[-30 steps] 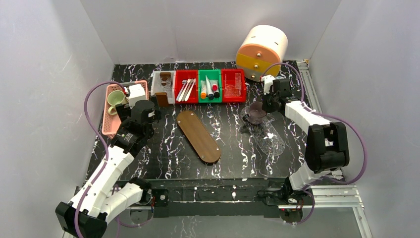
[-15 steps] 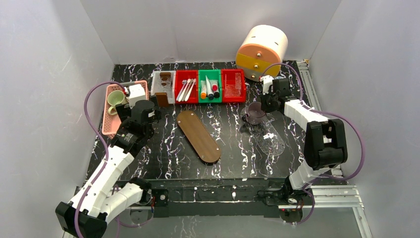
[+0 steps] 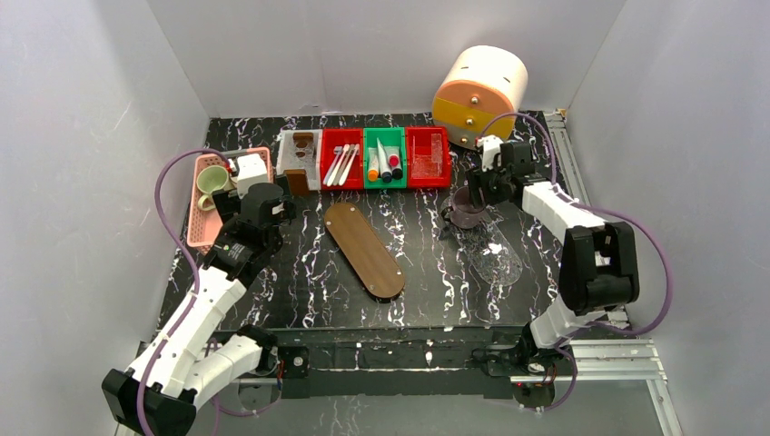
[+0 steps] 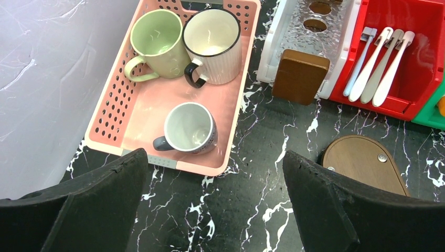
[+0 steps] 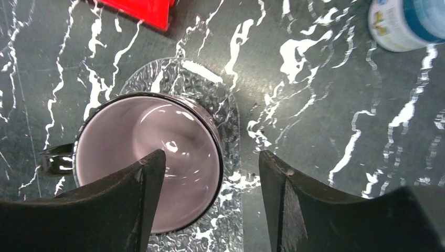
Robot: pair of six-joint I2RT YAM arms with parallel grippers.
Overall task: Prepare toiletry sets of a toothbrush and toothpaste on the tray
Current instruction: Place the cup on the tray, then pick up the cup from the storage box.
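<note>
Four white, grey and pale blue toothbrushes (image 3: 342, 163) (image 4: 375, 65) lie in a red bin. White toothpaste tubes (image 3: 385, 163) with orange and dark caps lie in the green bin beside it. A brown oval tray (image 3: 365, 249) (image 4: 362, 163) lies bare at mid-table. My left gripper (image 3: 269, 202) (image 4: 213, 154) hovers open between the pink basket and this tray, holding nothing. My right gripper (image 3: 478, 186) (image 5: 210, 163) is open astride the rim of a mauve mug (image 3: 468, 209) (image 5: 136, 152). One finger is over the mug's inside and the other is outside it.
The mug stands on a clear glass tray (image 3: 490, 250) (image 5: 210, 79). A pink basket (image 3: 202, 218) (image 4: 110, 113) holds three mugs. A clear holder (image 4: 304, 31), a brown block (image 4: 302, 76), a second red bin (image 3: 428, 156), an orange-and-cream drum (image 3: 479, 84) and a blue-white bottle (image 5: 404, 21) stand at the back.
My right gripper has gone from shut on the mug's rim to open, and it has shifted slightly left. The mug stays on the clear tray. The left arm has not moved.
</note>
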